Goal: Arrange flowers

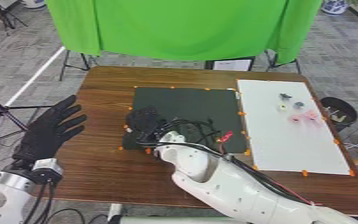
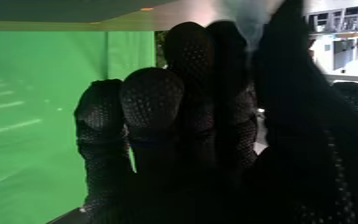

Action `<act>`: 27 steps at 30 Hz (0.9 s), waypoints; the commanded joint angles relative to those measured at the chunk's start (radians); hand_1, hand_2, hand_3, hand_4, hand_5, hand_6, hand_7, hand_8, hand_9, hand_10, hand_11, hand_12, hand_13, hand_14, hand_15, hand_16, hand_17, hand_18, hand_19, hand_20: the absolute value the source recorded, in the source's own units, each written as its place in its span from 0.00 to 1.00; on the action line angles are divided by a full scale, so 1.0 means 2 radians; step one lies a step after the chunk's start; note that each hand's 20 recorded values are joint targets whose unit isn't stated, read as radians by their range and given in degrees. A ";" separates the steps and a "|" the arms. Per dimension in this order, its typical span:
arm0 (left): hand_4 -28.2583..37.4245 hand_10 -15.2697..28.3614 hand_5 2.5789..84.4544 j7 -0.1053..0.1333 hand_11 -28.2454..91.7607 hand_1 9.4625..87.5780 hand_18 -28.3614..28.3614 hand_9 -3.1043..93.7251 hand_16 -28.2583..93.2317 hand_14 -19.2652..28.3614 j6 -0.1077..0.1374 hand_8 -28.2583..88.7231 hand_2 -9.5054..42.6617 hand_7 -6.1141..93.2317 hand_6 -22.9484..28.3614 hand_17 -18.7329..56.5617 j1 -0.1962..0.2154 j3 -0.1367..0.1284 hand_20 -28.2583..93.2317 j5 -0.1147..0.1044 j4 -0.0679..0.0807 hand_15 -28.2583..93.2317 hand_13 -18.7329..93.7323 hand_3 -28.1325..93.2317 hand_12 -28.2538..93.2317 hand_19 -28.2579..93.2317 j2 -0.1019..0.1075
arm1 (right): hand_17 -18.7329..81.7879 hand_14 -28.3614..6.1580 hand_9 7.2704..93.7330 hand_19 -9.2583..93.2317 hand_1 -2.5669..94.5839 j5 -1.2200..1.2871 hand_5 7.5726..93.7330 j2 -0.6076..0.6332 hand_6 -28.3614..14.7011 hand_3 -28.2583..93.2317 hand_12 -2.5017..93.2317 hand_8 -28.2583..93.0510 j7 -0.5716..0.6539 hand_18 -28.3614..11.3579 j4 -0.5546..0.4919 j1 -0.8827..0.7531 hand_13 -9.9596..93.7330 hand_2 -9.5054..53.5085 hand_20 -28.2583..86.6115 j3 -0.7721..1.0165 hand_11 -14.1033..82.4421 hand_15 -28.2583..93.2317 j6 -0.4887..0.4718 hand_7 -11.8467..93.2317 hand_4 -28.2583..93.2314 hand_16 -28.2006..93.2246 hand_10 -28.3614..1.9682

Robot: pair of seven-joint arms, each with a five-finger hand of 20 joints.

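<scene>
In the head view the right hand [image 1: 144, 119] is over the dark mat [image 1: 213, 100] on the brown table [image 1: 104, 165]. In the right wrist view its fingers [image 2: 190, 65] are curled and lie close together, with the thumb [image 2: 291, 85] beside them across a narrow gap; whether anything sits in that gap cannot be told. The flowers, the task's own things, are well apart from these fingers, to their right in the head view, lying on the white board [image 1: 269, 142]: pink flowers [image 1: 312, 115] nearest the board's outer edge, and farther from the robot some small dark and pale ones [image 1: 285, 96]. Past that edge, farther still from the right fingers, is a black bin [image 1: 327, 102]. To the other side of them, the left hand [image 1: 44, 132] is at the table's left edge, its fingers straight and spread, pointing away from the robot. The green cloth [image 1: 175, 30] hangs beyond the fingertips of both hands, behind the table's far edge.
</scene>
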 commanded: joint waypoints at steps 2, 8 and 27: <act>0.00 0.59 0.26 -0.006 0.35 0.17 0.83 0.25 0.25 0.72 -0.006 0.16 0.13 0.22 0.51 0.10 0.001 0.000 0.31 0.001 0.002 0.44 0.30 0.81 0.38 0.50 -0.002 | 0.47 0.60 0.72 0.89 0.27 0.000 0.64 0.000 0.72 0.91 0.38 0.07 0.001 0.22 -0.009 0.004 0.72 0.00 0.68 0.003 0.64 0.85 -0.026 0.62 0.00 0.51 0.61; 0.00 0.59 0.26 -0.007 0.35 0.17 0.83 0.25 0.25 0.72 -0.005 0.16 0.13 0.22 0.51 0.10 0.004 -0.001 0.31 0.001 0.001 0.44 0.30 0.81 0.38 0.50 -0.003 | 0.46 0.60 0.71 0.89 0.27 -0.005 0.63 -0.001 0.71 0.91 0.38 0.07 0.012 0.22 -0.011 0.003 0.72 0.00 0.68 0.010 0.64 0.85 -0.037 0.62 0.00 0.51 0.61; 0.00 0.59 0.26 -0.005 0.35 0.17 0.83 0.25 0.25 0.72 0.001 0.16 0.13 0.22 0.51 0.09 0.030 -0.015 0.31 0.002 -0.008 0.44 0.30 0.81 0.38 0.50 -0.016 | 0.39 0.58 0.62 0.83 0.29 0.002 0.47 0.015 0.66 0.89 0.37 0.06 0.014 0.22 -0.075 0.006 0.60 0.00 0.69 0.057 0.68 0.88 -0.158 0.62 0.00 0.50 0.60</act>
